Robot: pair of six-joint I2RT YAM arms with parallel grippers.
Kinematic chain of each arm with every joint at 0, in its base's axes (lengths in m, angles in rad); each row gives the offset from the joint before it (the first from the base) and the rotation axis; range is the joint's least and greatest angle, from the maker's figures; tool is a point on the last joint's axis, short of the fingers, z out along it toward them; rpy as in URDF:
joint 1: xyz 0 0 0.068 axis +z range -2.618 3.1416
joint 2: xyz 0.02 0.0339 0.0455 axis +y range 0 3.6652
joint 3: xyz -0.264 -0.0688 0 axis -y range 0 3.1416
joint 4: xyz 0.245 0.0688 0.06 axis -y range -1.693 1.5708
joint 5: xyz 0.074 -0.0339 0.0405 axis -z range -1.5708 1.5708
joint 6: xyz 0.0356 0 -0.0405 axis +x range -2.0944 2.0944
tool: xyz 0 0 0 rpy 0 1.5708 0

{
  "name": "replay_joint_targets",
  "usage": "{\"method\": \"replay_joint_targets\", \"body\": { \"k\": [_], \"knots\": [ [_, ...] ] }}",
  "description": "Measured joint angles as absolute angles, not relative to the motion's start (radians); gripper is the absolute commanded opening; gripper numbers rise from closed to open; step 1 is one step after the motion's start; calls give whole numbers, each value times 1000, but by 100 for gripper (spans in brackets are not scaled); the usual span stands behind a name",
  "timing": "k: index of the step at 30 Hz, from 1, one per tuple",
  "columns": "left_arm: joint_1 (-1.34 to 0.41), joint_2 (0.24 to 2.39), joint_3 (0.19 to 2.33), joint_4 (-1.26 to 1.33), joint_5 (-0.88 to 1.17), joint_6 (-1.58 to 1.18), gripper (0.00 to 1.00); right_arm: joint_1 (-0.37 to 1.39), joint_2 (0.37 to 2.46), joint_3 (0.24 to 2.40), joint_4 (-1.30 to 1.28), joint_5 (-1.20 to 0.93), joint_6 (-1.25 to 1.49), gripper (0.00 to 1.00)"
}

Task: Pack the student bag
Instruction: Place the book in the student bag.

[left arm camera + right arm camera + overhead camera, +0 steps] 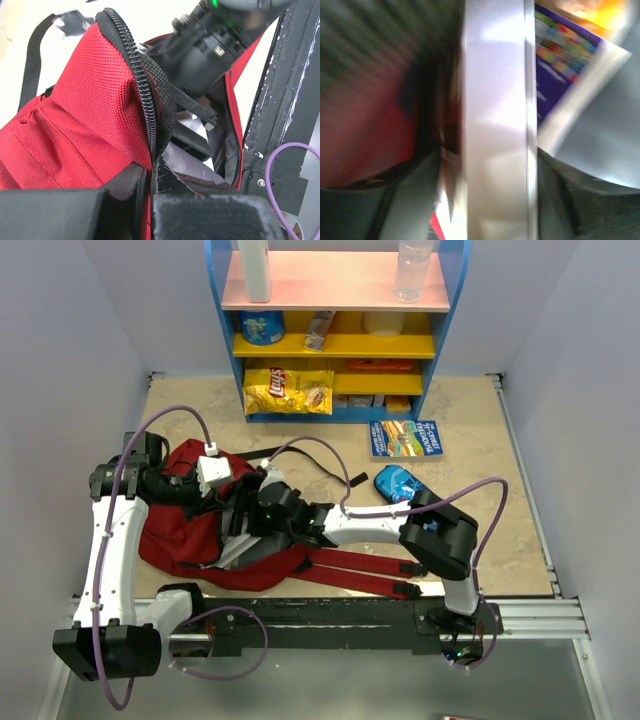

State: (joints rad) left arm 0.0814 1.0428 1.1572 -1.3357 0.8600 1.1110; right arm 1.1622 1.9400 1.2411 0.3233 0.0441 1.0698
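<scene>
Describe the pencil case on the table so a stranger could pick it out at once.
Find the blue shelf unit at the far side of the table; a colourful book lies flat before it. Just nearer lies the pencil case: a small blue patterned pouch, not flat like the book, and far smaller than the red student bag.

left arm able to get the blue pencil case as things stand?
Probably not. The left hand is shut on the rim of the student bag, and the right arm lies between it and the pencil case.
</scene>
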Motion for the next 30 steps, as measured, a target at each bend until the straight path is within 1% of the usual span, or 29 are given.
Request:
{"method": "replay_joint_targets", "body": {
  "k": [3, 6, 11, 14, 16, 17, 18, 22, 23, 27, 28, 30],
  "knots": [
    [81, 1045, 1157, -1333, 860, 1111, 0, 1168, 1938, 1234, 238, 77, 1007, 75],
    [78, 1045, 1157, -1333, 860, 1111, 0, 1171, 1900, 1207, 187, 131, 949, 70],
    [78, 1046, 1157, -1332, 860, 1111, 0, 1171, 1769, 1127, 171, 205, 884, 63],
    [78, 1049, 1158, -1331, 860, 1111, 0, 1170, 1755, 1116, 179, 224, 871, 61],
    [78, 1050, 1157, -1329, 860, 1111, 0, 1170, 1751, 1094, 199, 226, 870, 64],
    [78, 1050, 1158, -1329, 860, 1111, 0, 1170, 1753, 1092, 203, 226, 870, 69],
    [78, 1050, 1158, -1329, 860, 1111, 0, 1170, 1760, 1098, 205, 219, 866, 71],
    [78, 1050, 1158, -1329, 860, 1111, 0, 1169, 1861, 1216, 186, 180, 823, 78],
    [78, 1050, 1159, -1329, 860, 1111, 0, 1169, 1895, 1248, 188, 163, 815, 84],
    [78, 1050, 1159, -1328, 854, 1111, 0, 1168, 1982, 1319, 160, 117, 794, 94],
    [78, 1050, 1159, -1329, 847, 1111, 0, 1166, 1992, 1336, 143, 113, 789, 99],
    [78, 1050, 1165, -1328, 841, 1111, 0, 1161, 1993, 1353, 111, 114, 770, 99]
  ]
}}
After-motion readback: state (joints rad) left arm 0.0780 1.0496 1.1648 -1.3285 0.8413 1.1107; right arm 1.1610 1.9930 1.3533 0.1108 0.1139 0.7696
